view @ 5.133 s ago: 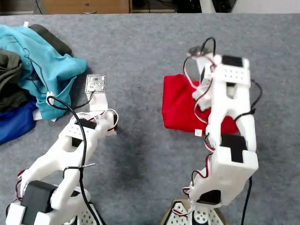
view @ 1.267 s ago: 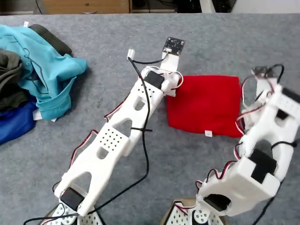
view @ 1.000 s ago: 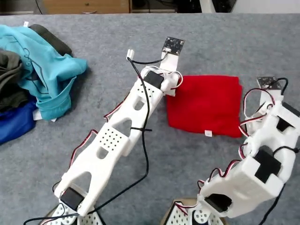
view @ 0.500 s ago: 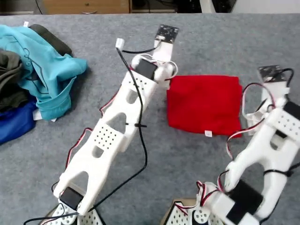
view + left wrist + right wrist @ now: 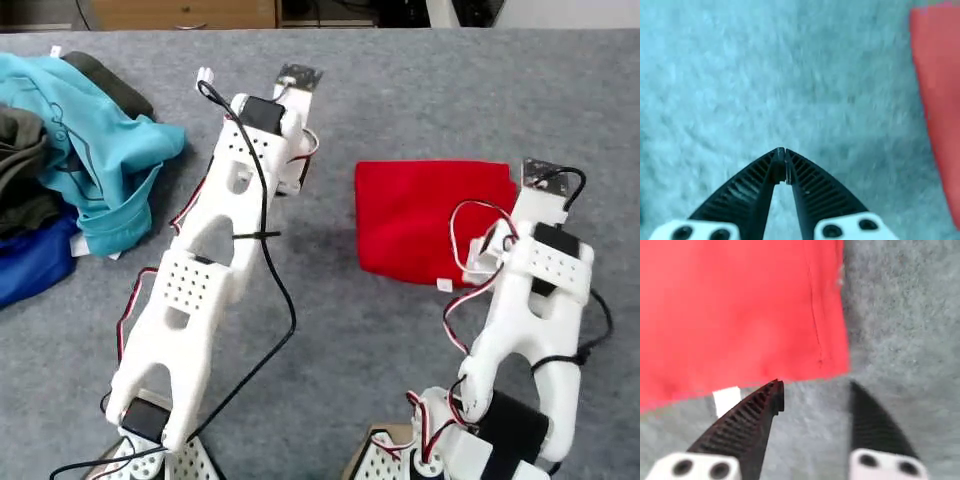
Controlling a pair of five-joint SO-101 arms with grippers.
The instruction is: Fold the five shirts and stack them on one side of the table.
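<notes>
Red shirt lies folded right of centre. Left end effector, pinched closed, has swung away toward the upper-left pile. Right end effector gapes wide at the shirt's edge.

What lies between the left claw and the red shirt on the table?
Only bare grey table covering. The left wrist view shows it between the left claw and the red shirt; the high view agrees.
</notes>
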